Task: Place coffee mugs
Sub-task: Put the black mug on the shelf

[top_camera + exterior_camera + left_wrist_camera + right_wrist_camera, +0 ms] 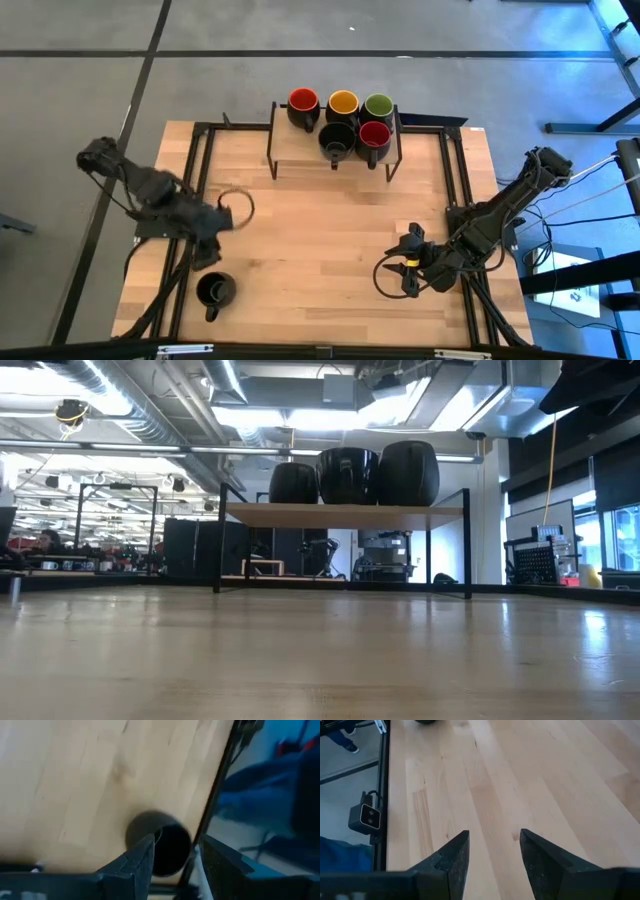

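We note the wooden counter carrying a black-framed shelf at its far edge, with five coffee mugs on it: red, yellow-orange and green interiors in the back row, a black-inside mug and a second red one in front. The sixth mug, black inside, stands upright near the counter's near-left corner, close to the left edge. None of the mugs appears to hold anything. The left gripper hovers just beyond that mug; in its wrist view the fingers stand spread, one on either side of the mug's rim, apparently not pinching it. The right gripper waits near the near-right corner, fingers spread over bare wood, holding nothing. Risks, in our judgement: the lone mug sits close to the counter's edge, so a finger brushing the rim could tip it or nudge it off; the shelf is crowded, so placing a sixth there risks knocking its neighbours.
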